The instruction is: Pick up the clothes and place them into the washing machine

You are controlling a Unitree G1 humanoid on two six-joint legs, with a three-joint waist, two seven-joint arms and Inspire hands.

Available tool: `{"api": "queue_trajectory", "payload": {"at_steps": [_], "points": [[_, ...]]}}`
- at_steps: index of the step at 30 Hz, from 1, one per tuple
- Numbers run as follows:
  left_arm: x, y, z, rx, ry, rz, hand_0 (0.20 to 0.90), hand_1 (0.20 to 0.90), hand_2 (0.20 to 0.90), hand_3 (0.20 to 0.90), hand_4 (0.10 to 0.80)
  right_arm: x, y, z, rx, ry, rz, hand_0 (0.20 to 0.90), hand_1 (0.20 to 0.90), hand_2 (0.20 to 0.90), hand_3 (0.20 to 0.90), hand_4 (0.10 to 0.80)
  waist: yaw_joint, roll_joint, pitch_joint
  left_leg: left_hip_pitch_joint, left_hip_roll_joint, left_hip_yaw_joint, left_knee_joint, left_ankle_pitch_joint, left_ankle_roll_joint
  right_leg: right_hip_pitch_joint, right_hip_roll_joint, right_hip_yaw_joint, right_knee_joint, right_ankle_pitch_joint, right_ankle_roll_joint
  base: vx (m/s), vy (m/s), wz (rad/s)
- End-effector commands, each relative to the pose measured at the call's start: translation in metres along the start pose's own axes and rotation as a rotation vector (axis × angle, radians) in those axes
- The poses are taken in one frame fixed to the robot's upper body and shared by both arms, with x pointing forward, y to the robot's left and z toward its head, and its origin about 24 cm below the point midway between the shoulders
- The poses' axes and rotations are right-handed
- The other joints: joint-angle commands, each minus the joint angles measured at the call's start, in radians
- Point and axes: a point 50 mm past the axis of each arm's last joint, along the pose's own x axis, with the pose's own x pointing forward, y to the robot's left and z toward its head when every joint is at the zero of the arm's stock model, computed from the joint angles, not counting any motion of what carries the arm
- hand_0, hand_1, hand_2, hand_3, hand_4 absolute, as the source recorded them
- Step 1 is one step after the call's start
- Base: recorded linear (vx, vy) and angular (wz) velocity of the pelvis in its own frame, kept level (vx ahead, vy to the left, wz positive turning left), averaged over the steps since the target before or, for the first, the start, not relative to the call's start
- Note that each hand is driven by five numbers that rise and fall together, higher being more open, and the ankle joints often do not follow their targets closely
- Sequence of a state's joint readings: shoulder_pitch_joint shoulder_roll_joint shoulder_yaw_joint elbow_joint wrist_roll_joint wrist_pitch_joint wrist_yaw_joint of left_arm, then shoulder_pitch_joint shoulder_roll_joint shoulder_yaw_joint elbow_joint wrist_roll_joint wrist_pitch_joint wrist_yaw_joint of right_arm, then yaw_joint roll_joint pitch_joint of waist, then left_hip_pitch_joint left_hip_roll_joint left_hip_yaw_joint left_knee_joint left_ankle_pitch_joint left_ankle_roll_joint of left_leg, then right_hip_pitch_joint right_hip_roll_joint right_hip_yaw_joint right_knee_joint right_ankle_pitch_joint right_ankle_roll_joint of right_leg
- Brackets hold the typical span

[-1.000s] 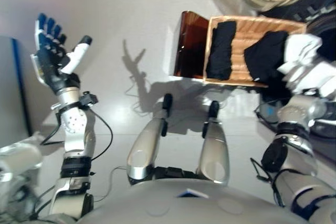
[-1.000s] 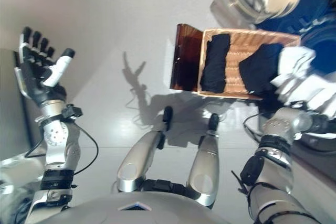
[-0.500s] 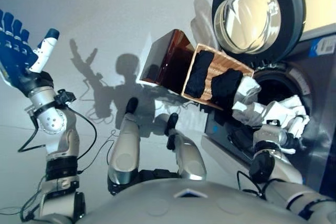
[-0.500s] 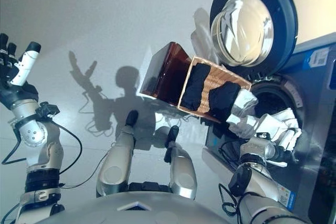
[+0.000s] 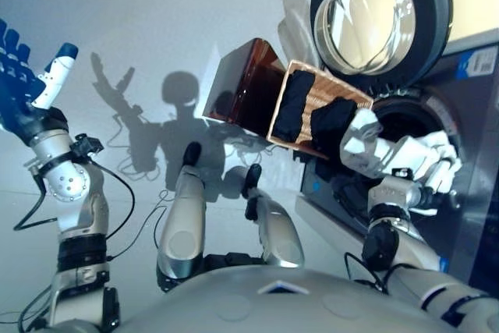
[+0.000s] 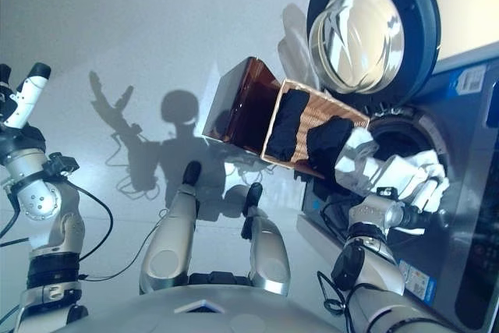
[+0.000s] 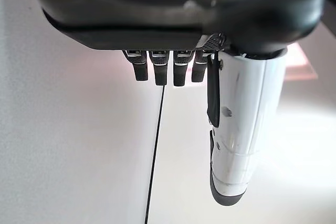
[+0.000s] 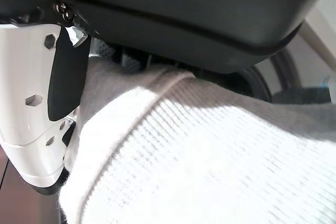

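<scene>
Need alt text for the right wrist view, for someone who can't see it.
The right hand grips a white ribbed garment that fills most of the view, its white-covered thumb alongside the cloth. Past it shows the dark rim of the washing machine's opening.

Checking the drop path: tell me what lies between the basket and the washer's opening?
In the left eye view, the right hand holding a white garment is already past the basket, over the drum opening.

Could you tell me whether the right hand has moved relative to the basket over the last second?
Yes. The right hand, shut on the white garment, has left the basket for the washing machine's drum opening, though the camera also shifted.
</scene>
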State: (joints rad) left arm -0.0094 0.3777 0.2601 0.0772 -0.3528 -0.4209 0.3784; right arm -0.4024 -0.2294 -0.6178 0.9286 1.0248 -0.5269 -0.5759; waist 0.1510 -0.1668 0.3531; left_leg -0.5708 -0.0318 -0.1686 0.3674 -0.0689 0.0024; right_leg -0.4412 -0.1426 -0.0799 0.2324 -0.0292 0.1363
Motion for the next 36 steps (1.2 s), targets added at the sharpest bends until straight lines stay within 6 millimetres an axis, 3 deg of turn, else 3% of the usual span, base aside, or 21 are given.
{"api": "queue_trajectory", "payload": {"at_steps": [1,8,16,21,24,26,30,31,36], "points": [[0.009,0.001,0.053,-0.075,-0.303,0.008,0.900,0.900,0.900,0.900,0.800,0.007,0.035,0.076,0.065,-0.358,0.166,0.200,0.200,0.200,0.200,0.300,-0.019,0.058,-0.031,-0.057,-0.030,-0.010,0.066,-0.051,-0.039,-0.115,0.043,0.002,0.121,-0.048,-0.067,-0.056,0.027,-0.16],[0.006,-0.008,0.058,-0.148,-0.329,0.049,0.900,0.900,0.900,0.900,0.800,-0.006,0.055,0.071,0.107,-0.358,0.202,0.200,0.200,0.200,0.200,0.300,-0.027,0.104,-0.058,-0.236,-0.024,0.005,0.275,-0.138,-0.031,-0.320,0.053,0.010,0.334,-0.121,-0.081,-0.028,0.016,-0.05],[0.003,-0.013,0.063,-0.164,-0.351,0.053,0.900,0.900,0.900,0.900,0.800,-0.019,0.077,0.074,0.182,-0.369,0.233,0.200,0.200,0.200,0.200,0.300,-0.032,0.130,-0.077,-0.293,-0.024,0.012,0.355,-0.198,-0.020,-0.403,0.054,0.018,0.436,-0.176,-0.083,0.030,0.001,0.00],[0.003,-0.015,0.067,-0.150,-0.369,0.046,0.900,0.900,0.900,0.900,0.800,-0.031,0.106,0.092,0.257,-0.408,0.288,0.200,0.200,0.200,0.200,0.300,-0.031,0.144,-0.080,-0.314,-0.028,0.035,0.344,-0.179,-0.018,-0.436,0.049,0.029,0.437,-0.159,-0.089,-0.019,0.001,-0.06],[0.004,-0.018,0.071,-0.149,-0.387,0.033,0.900,0.900,0.900,0.900,0.800,-0.045,0.135,0.113,0.326,-0.445,0.347,0.200,0.200,0.200,0.200,0.300,-0.028,0.167,-0.073,-0.327,-0.030,0.055,0.332,-0.167,-0.016,-0.464,0.049,0.048,0.441,-0.151,-0.091,-0.011,0.026,-0.08],[0.004,-0.020,0.071,-0.155,-0.386,0.034,0.900,0.900,0.900,0.900,0.800,-0.047,0.141,0.117,0.340,-0.450,0.352,0.200,0.200,0.200,0.200,0.300,-0.028,0.173,-0.071,-0.334,-0.031,0.059,0.333,-0.166,-0.016,-0.475,0.048,0.055,0.446,-0.151,-0.091,-0.021,0.024,-0.09],[0.002,-0.024,0.072,-0.160,-0.384,0.022,0.900,0.900,0.900,0.900,0.800,-0.056,0.160,0.135,0.362,-0.480,0.363,0.200,0.200,0.200,0.200,0.300,-0.028,0.210,-0.067,-0.352,-0.033,0.082,0.338,-0.164,-0.015,-0.509,0.048,0.079,0.472,-0.157,-0.098,-0.017,0.033,-0.12],[0.001,-0.024,0.073,-0.160,-0.388,0.010,0.900,0.900,0.900,0.900,0.800,-0.059,0.168,0.148,0.368,-0.507,0.370,0.200,0.200,0.200,0.200,0.300,-0.027,0.230,-0.066,-0.354,-0.031,0.091,0.336,-0.162,-0.016,-0.520,0.048,0.091,0.480,-0.158,-0.100,-0.013,0.028,-0.13],[0.000,-0.024,0.073,-0.191,-0.385,0.049,0.900,0.900,0.900,0.900,0.800,-0.066,0.180,0.163,0.359,-0.548,0.375,0.200,0.200,0.200,0.200,0.300,-0.029,0.285,-0.058,-0.350,-0.028,0.125,0.336,-0.160,-0.016,-0.535,0.055,0.125,0.500,-0.171,-0.107,-0.024,0.035,-0.10]]}}
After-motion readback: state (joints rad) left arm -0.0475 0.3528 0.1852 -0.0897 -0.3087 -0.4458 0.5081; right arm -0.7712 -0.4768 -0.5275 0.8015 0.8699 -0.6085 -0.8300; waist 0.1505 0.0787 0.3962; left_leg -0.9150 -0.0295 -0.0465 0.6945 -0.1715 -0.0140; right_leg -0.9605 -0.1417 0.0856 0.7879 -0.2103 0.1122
